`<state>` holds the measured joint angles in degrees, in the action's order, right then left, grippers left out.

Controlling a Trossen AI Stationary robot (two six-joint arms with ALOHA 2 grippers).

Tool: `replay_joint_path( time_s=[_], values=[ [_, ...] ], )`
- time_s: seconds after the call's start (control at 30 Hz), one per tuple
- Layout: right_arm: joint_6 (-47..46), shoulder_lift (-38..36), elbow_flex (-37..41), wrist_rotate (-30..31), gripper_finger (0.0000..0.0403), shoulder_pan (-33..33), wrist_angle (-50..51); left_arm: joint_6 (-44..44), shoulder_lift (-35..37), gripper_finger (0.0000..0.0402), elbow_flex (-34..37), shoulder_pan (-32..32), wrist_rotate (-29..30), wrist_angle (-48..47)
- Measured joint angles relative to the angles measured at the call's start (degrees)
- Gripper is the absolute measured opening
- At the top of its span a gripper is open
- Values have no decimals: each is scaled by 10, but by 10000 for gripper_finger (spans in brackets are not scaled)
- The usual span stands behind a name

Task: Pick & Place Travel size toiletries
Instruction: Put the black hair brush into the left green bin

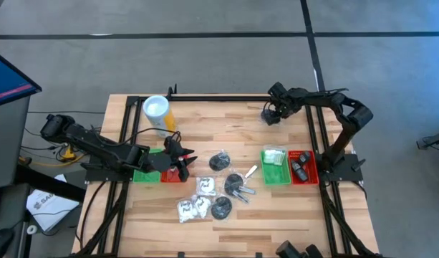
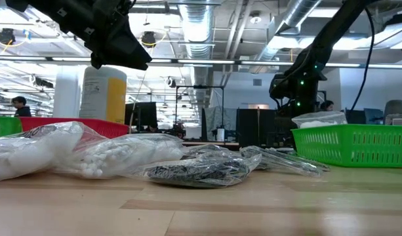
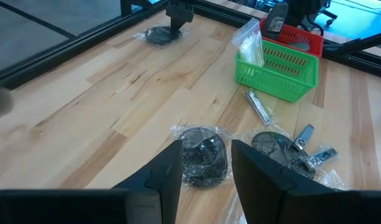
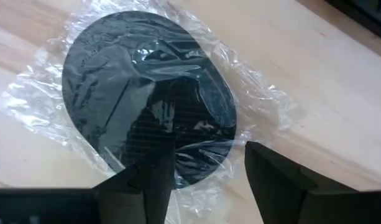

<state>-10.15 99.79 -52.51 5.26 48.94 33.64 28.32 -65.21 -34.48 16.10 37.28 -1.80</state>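
Several travel size toiletries lie at the table's near middle: plastic-wrapped black discs, white sachets and small silvery nail clippers. One more wrapped black disc lies flat, apart from these, near the far right corner. My right gripper points straight down over it, open, one finger over the disc's face and the other beyond its rim. My left gripper hangs open above the table left of the pile, with nothing between its fingers. My right gripper comes at the wrapped black disc from above, at the rim nearest the wrist camera. I cannot tell whether its fingertips touch the wrap. The disc lies flat on the table.
A green tray holding white packets and a red tray holding dark items stand at the right. Another green tray and red tray sit under the left arm. A yellow cylinder stands far left. Black frame rails border the table.
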Motion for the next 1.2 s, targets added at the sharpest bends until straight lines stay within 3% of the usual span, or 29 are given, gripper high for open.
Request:
replay_joint_path(
  time_s=[0.33,0.63,0.8,0.97,1.2],
  values=[
    [12,-12,5,-89,176,-31,-23,0,0,127,0,0,0,0],
    [17,-11,6,-95,160,-69,-50,0,0,127,0,0,0,0],
    [24,-11,6,-91,109,-81,-56,0,0,127,0,0,0,0],
    [35,-11,5,-97,18,-81,-60,0,0,127,0,0,0,-1],
    [52,-12,5,-98,1,-94,-62,0,0,127,0,0,0,-1]
  ],
)
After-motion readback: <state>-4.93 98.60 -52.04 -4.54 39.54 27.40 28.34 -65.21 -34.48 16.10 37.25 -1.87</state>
